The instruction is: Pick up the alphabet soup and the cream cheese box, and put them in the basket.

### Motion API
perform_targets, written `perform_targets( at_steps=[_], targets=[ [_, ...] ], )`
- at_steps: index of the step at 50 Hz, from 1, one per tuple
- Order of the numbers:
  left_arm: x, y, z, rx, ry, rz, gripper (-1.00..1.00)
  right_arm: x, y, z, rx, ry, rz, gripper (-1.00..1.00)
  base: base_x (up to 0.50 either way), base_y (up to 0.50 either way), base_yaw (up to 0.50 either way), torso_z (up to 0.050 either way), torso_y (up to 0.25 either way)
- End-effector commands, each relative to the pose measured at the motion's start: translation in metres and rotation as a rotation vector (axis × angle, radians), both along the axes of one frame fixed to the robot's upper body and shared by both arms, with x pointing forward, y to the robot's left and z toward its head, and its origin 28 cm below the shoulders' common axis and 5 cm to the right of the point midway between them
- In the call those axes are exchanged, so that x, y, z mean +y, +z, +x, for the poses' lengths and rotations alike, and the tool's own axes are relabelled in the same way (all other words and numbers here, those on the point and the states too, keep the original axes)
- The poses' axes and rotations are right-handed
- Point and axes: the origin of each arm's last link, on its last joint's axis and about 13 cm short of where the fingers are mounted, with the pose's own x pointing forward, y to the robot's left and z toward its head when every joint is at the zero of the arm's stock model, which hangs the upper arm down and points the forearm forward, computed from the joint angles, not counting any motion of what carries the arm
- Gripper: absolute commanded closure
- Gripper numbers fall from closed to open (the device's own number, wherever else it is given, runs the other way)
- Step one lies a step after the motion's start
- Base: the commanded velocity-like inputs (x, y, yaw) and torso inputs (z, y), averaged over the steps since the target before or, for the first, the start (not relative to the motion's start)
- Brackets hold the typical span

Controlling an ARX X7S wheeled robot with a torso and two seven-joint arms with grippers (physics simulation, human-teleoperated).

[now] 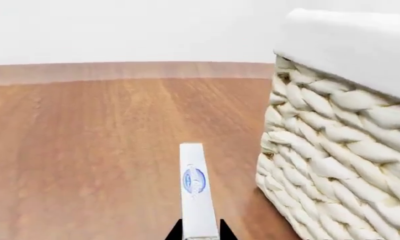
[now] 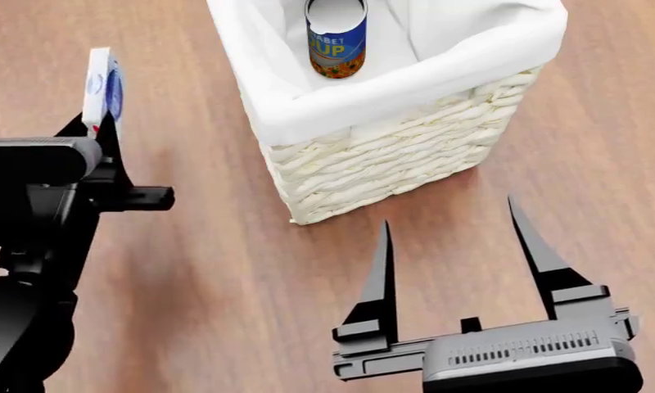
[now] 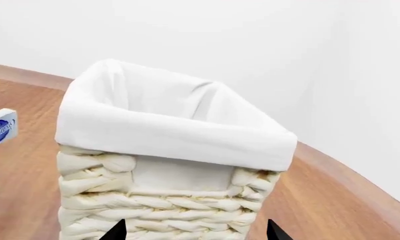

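Observation:
The alphabet soup [image 2: 336,36], a blue-labelled can, stands upright inside the basket [image 2: 415,155], a cream wicker basket with a white liner. My left gripper [image 2: 96,123] is shut on the cream cheese box [image 2: 101,86], a thin white box with a blue oval logo, held on edge above the wooden floor, left of the basket. In the left wrist view the box [image 1: 196,190] sticks out between my fingertips [image 1: 176,231], with the basket wall [image 1: 333,165] beside it. My right gripper [image 2: 454,237] is open and empty, just in front of the basket [image 3: 166,130]. The box [image 3: 0,131] also shows in the right wrist view.
Wooden floor [image 2: 229,295] surrounds the basket. A pale wall [image 1: 120,30] rises beyond the floor's far edge. My left arm [image 2: 33,229] fills the head view's left side.

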Motion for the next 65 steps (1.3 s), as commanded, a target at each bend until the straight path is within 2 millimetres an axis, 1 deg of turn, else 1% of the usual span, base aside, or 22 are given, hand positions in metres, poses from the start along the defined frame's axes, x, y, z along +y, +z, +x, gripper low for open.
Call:
perform_targets(
  at_steps=[1,5,8,11,12,15,18,19,20,21,23,24,27,31,34,36,42,44,46,47,53,65],
  targets=[
    [0.005,0.050,-0.010,-0.153,0.006,-0.014,1.00,0.001,0.000,0.000,0.000,0.004,0.000,-1.00,0.00,0.00,0.00,0.000,0.010],
    [0.010,0.074,-0.010,-0.217,0.024,-0.022,1.00,0.000,0.000,0.000,0.001,0.001,-0.001,-1.00,0.00,0.00,0.00,0.000,0.000],
    [0.015,0.098,-0.008,-0.275,0.040,-0.026,1.00,0.000,0.000,0.000,0.000,0.002,-0.001,-1.00,0.00,0.00,0.00,0.000,0.000],
    [0.017,0.110,-0.006,-0.300,0.039,-0.019,1.00,0.000,0.000,0.000,-0.001,0.003,0.001,-1.00,0.00,0.00,0.00,0.000,0.000],
    [0.018,0.120,-0.003,-0.313,0.044,-0.017,1.00,0.001,0.000,0.000,0.000,0.005,0.001,-1.00,0.00,0.00,0.00,0.000,0.000],
    [0.019,0.130,0.001,-0.324,0.038,-0.015,1.00,0.001,0.000,0.000,-0.001,0.007,0.001,-1.00,0.00,0.00,0.00,0.000,0.003],
    [0.018,0.148,0.007,-0.339,-0.008,-0.024,1.00,0.001,0.001,0.000,-0.001,0.008,-0.001,-1.00,0.00,0.00,0.00,0.000,0.000],
    [0.017,0.159,0.008,-0.356,-0.025,-0.015,1.00,0.001,0.001,-0.001,0.000,0.007,-0.004,-1.00,0.00,0.00,0.00,0.000,0.000],
    [0.017,0.159,0.008,-0.356,-0.025,-0.015,1.00,0.001,0.001,-0.001,0.000,0.007,-0.004,-1.00,0.00,0.00,0.00,0.000,0.000],
    [0.016,0.173,0.009,-0.377,-0.042,-0.008,1.00,0.001,0.000,-0.001,-0.001,0.008,-0.007,-1.00,0.00,0.00,0.00,0.000,0.000],
    [0.014,0.188,0.008,-0.395,-0.077,0.023,1.00,0.000,0.001,-0.001,-0.001,0.006,-0.008,-1.00,0.00,0.00,0.00,0.000,0.000],
    [0.011,0.205,0.007,-0.417,-0.116,0.036,1.00,0.000,0.002,-0.001,-0.002,0.004,-0.009,-1.00,0.00,0.00,0.00,0.000,0.000],
    [0.007,0.231,0.005,-0.455,-0.155,0.076,1.00,0.000,0.002,-0.002,-0.004,0.004,-0.007,-1.00,0.00,0.00,0.00,0.000,0.003],
    [0.002,0.251,0.003,-0.446,-0.235,0.117,1.00,0.001,0.002,-0.001,-0.007,0.005,-0.008,-1.00,0.00,0.00,0.00,0.000,0.000],
    [-0.001,0.257,0.005,-0.407,-0.304,0.153,1.00,0.001,0.002,-0.001,-0.008,0.008,-0.011,-1.00,0.00,0.00,0.00,0.000,0.000],
    [-0.007,0.263,0.004,-0.358,-0.426,0.224,1.00,0.002,0.003,-0.001,-0.011,0.013,-0.010,-1.00,0.00,0.00,0.00,0.000,0.000],
    [-0.015,0.281,0.009,-0.220,-0.641,0.307,1.00,0.002,0.002,-0.001,-0.008,0.013,-0.012,-1.00,0.00,0.00,0.00,0.000,0.002],
    [-0.017,0.292,0.012,-0.176,-0.687,0.273,1.00,0.001,0.001,-0.002,-0.007,0.010,-0.012,-1.00,0.00,0.00,0.00,0.000,0.000],
    [-0.018,0.292,0.013,-0.101,-0.746,0.265,1.00,0.001,0.001,-0.002,-0.007,0.009,-0.012,-1.00,0.00,0.00,0.00,0.000,0.000],
    [-0.019,0.293,0.014,-0.104,-0.748,0.266,1.00,0.001,0.001,-0.002,-0.007,0.010,-0.010,-1.00,0.00,0.00,0.00,0.000,0.000],
    [-0.026,0.279,0.014,-0.005,-0.863,0.332,1.00,0.001,0.000,-0.002,-0.004,0.010,-0.010,-1.00,0.00,0.00,0.00,0.000,0.000],
    [-0.033,0.262,0.013,0.055,-0.931,0.402,1.00,0.001,-0.002,-0.001,0.002,0.008,-0.009,-1.00,0.00,0.00,0.00,0.001,0.001]
  ],
)
